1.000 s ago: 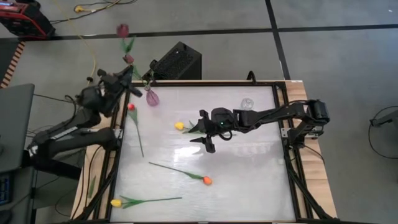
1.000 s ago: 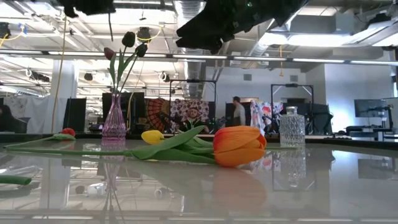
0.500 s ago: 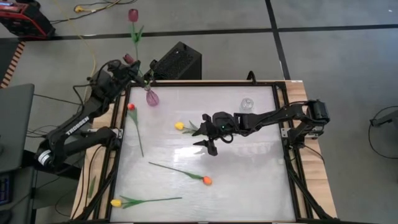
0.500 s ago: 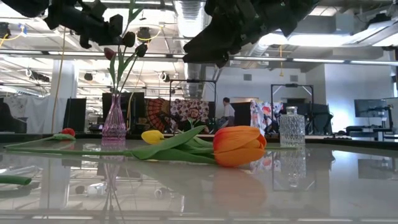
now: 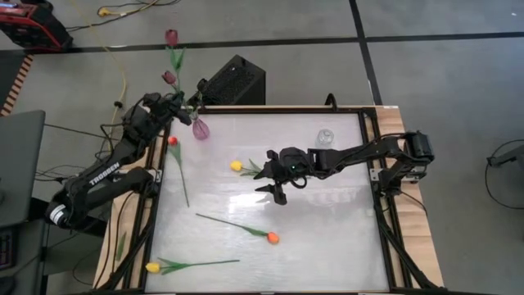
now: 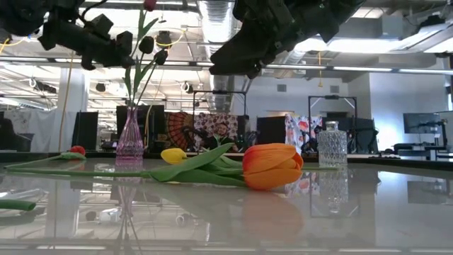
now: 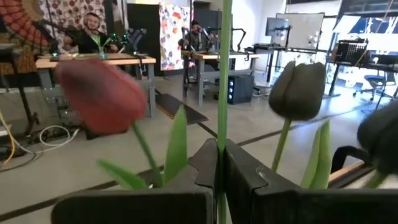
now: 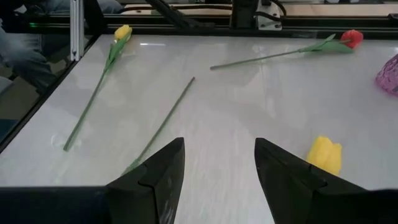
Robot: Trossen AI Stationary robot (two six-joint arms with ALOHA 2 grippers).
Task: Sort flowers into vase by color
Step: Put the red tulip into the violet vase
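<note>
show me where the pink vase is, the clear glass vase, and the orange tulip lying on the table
pink vase [image 6: 130, 142], low view, on its flared lower body.
clear glass vase [image 6: 332, 147], low view, on its patterned wall.
orange tulip [image 6: 271, 166], low view, on the middle of its head.

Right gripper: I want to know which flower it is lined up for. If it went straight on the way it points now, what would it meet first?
Probably the bare tabletop. The open right gripper points between the green stem and the yellow tulip head, neither squarely in line; depth is unclear.
</note>
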